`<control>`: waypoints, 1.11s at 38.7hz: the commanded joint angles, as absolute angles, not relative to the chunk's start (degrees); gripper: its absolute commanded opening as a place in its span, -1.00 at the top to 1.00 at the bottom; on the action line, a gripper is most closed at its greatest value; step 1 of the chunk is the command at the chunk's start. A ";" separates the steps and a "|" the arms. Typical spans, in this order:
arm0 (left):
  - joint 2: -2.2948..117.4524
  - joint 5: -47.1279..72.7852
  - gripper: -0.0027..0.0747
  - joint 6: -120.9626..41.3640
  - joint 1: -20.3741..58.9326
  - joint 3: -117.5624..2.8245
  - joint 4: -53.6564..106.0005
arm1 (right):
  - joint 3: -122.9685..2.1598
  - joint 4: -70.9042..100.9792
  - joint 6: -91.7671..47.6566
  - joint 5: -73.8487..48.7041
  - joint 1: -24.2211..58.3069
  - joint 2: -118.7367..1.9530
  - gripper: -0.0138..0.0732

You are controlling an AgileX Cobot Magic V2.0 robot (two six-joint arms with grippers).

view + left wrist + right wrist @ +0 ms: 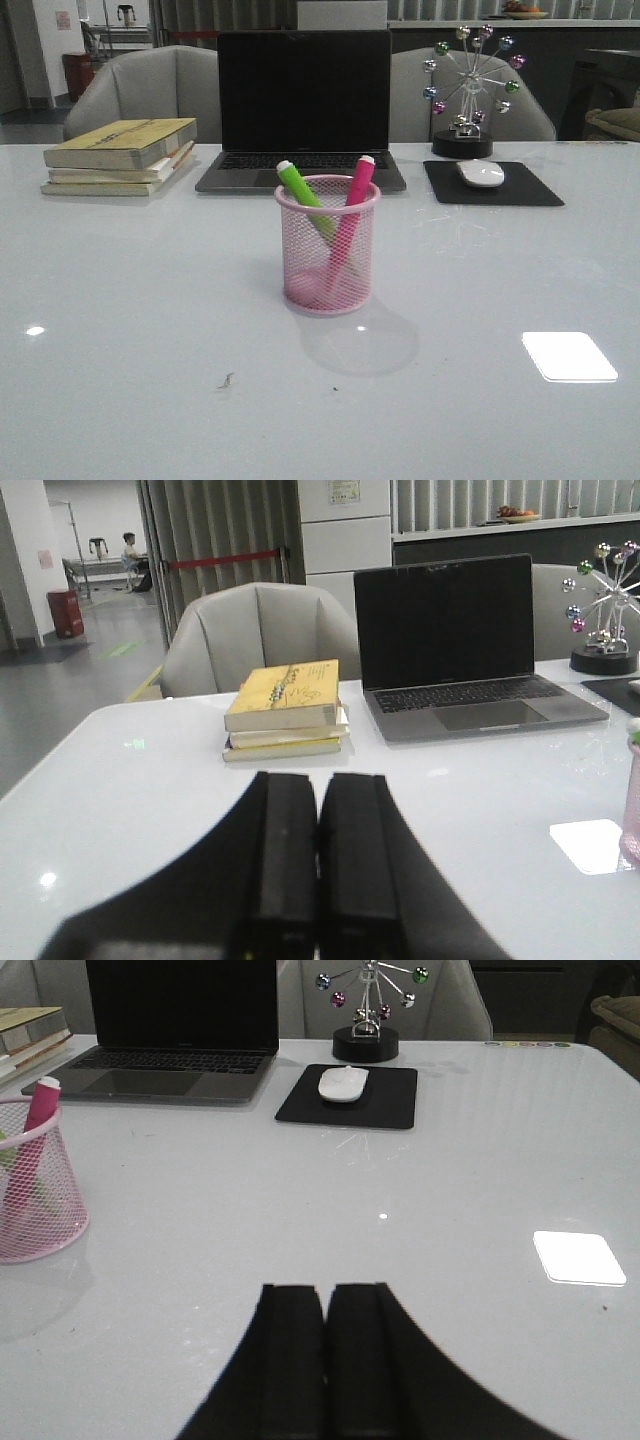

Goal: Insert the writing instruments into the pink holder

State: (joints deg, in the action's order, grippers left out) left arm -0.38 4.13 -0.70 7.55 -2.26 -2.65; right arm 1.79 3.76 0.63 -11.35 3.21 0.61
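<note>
Green marker (303, 192), pink marker (350, 215) both stand in holder (328, 250). Task looks complete. Left gripper (318, 875), right gripper (326, 1365): jaws pressed together, empty. No further move needed.

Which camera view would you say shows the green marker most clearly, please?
The front view: the green marker leans in the pink holder, seen whole. The right wrist view shows only a green blur through the mesh at the frame edge; the left wrist view barely catches its tip.

No words or numbers can be read anywhere. The yellow book (285, 693) on top of the pile has dark marks on its cover, too blurry to read. A paper sign (345, 490) on the white cabinet at 12 o'clock is too small to read.
</note>
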 commanded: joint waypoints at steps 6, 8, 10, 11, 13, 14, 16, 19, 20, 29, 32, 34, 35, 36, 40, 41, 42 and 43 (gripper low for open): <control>-1.71 -2.22 0.67 0.00 7.43 0.48 0.83 | 1.79 3.69 0.49 -6.53 3.33 1.66 0.55; -1.71 -1.80 0.67 0.00 7.43 0.48 0.90 | 1.79 3.69 0.49 -6.53 3.33 1.66 0.55; -1.71 -1.80 0.67 0.00 7.43 0.48 0.90 | 1.79 3.69 0.49 -6.59 3.33 1.66 0.55; -1.71 -1.80 0.67 0.00 7.43 0.48 0.90 | 1.79 3.69 0.49 -6.59 3.33 1.66 0.55; -1.71 -1.91 0.67 0.00 7.43 0.48 0.90 | 1.79 3.69 0.49 -6.59 3.33 1.66 0.55; -1.71 -1.91 0.67 0.00 7.43 0.48 0.90 | 1.79 3.69 0.49 -6.59 3.33 1.66 0.55; -1.71 -1.91 0.68 0.00 7.43 0.48 0.90 | 1.79 3.69 0.49 -6.59 3.33 1.66 0.55; -1.71 -1.91 0.68 0.00 7.43 0.48 0.90 | 1.79 3.69 0.49 -6.59 3.33 1.66 0.55; -1.71 -1.91 0.68 0.00 7.43 0.48 0.90 | 1.79 3.69 0.49 -6.59 3.33 1.66 0.55; -1.60 -1.91 0.68 0.00 7.43 0.48 0.90 | 1.79 3.69 0.49 -6.59 3.33 1.66 0.55; -1.60 -1.91 0.68 0.00 7.43 0.48 0.90 | 1.79 3.69 0.49 -6.59 3.33 1.66 0.55; -1.60 -1.91 0.68 0.00 7.43 0.48 0.90 | 1.79 3.69 0.49 -6.59 3.33 1.66 0.55; -1.60 -1.91 0.68 0.00 7.27 0.48 0.90 | 1.79 3.69 0.49 -6.59 3.33 1.66 0.55; -1.60 -1.91 0.68 0.00 6.87 0.48 0.90 | 1.79 3.69 0.49 -6.59 3.33 1.66 0.55; -1.60 -1.91 0.68 0.00 4.55 0.48 0.90 | 1.79 3.69 0.49 -6.59 3.33 1.66 0.55; -1.60 -1.91 0.68 0.00 3.67 0.48 0.90 | 1.79 3.69 0.49 -6.59 3.33 1.66 0.55; -1.60 -1.91 0.68 0.00 3.04 0.48 0.90 | 1.79 3.69 0.49 -6.59 3.33 1.66 0.55; -1.60 -1.91 0.68 0.00 2.32 0.48 0.90 | 1.79 3.69 0.49 -6.59 3.33 1.66 0.55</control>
